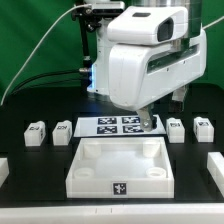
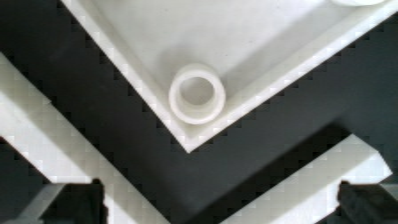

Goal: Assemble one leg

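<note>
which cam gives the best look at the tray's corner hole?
Wrist view: one corner hole sits centre frame, close up, rim clear, in a corner of the tray. Exterior view shows the whole tray, but its corner holes are just small faint rings.

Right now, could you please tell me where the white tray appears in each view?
Exterior view: the tray lies low in the middle, nearer the camera than the marker board.
Wrist view: one corner of the tray fills the picture, seen close.
Shared landmark: a round corner hole; which corner the wrist view shows, I cannot tell.
</note>
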`<state>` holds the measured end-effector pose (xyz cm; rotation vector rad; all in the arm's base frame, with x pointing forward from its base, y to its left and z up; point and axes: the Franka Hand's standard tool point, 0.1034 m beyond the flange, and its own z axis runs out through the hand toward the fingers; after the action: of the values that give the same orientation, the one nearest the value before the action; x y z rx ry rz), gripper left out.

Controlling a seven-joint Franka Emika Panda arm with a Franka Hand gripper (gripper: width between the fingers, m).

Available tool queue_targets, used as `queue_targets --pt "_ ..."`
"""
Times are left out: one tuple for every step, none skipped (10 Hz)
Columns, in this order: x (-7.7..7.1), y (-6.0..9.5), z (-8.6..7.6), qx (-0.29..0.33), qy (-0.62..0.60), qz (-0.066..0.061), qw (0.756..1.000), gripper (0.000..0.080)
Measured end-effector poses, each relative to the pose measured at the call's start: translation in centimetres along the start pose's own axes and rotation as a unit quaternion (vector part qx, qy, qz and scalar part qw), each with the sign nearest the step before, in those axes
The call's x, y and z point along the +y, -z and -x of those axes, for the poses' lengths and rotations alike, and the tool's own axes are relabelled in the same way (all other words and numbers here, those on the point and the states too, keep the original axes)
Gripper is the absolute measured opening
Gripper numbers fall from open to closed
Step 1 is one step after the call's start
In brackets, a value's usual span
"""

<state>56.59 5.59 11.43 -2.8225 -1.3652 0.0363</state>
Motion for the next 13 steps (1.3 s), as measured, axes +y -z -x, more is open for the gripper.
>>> queue_targets --pt "0.0 0.0 0.0 0.0 0.0 0.0 1.0 0.065" --pt "0.0 0.0 0.0 0.0 0.0 0.0 1.0 0.065" --pt "0.0 0.0 0.0 0.0 0.01 0.0 1.0 0.065" --pt "-0.1 -0.2 0.1 -0.001 0.031 -0.001 1.0 0.065" --pt "-1.2 -0.9 0.9 0.001 0.079 0.001 0.997 0.065" --pt "-2.8 -1.7 2.4 0.003 0.148 0.004 0.989 0.065" --pt "-4.6 -2.6 4.7 0.004 0.221 0.006 0.975 0.065" --pt "-5.8 -3.9 7.0 0.005 0.28 0.006 0.96 0.065" --pt "-6.6 -5.1 9.1 0.005 0.344 0.002 0.939 0.065" --pt "-7.1 -6.1 10.8 0.005 0.384 -0.003 0.923 0.065" --pt "-7.1 -6.8 11.5 0.006 0.39 -0.005 0.921 0.065" --pt "-7.0 -7.7 11.9 0.009 0.385 -0.006 0.923 0.065" --pt "-7.0 -8.9 12.6 0.01 0.378 -0.013 0.926 0.065"
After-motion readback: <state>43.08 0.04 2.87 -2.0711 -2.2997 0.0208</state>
